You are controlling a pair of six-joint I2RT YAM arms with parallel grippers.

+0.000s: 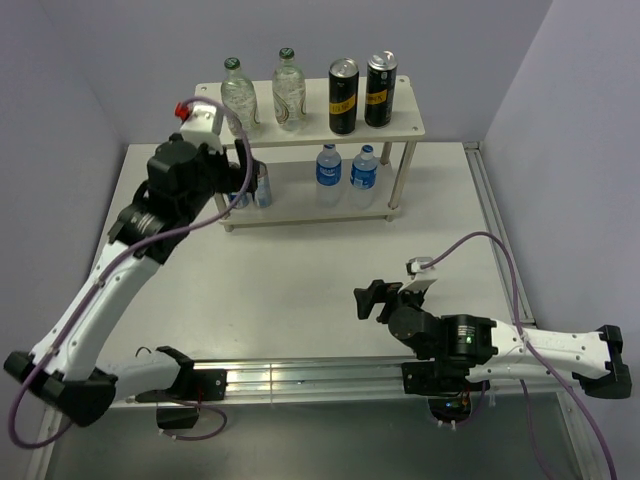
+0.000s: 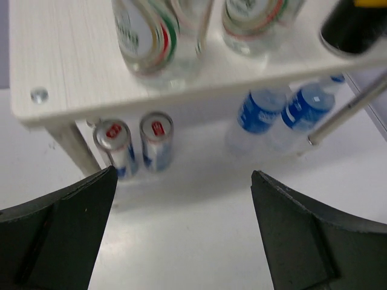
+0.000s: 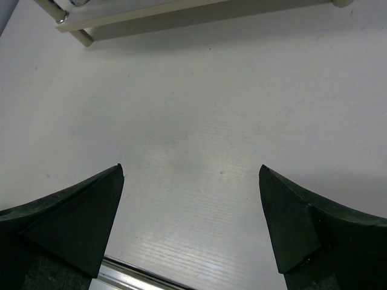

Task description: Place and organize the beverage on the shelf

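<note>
The shelf (image 1: 410, 126) stands at the back of the table. Its top board holds two clear glass bottles (image 1: 240, 97) with green caps and two black cans (image 1: 344, 97). The lower board holds two silver-and-blue cans (image 1: 262, 186) on the left and two small water bottles (image 1: 329, 168) with blue labels. My left gripper (image 1: 238, 190) is open and empty, high up in front of the shelf. The left wrist view shows the cans (image 2: 157, 140), the water bottles (image 2: 260, 115) and the top board (image 2: 60, 66) beyond my open gripper (image 2: 184, 199). My right gripper (image 1: 372, 302) is open and empty, low over the table.
White walls close in the table at the back and on both sides. A metal rail (image 1: 300, 378) runs along the near edge. The right wrist view shows bare table (image 3: 193, 121) and the shelf's lower board edge (image 3: 181, 15) at the top.
</note>
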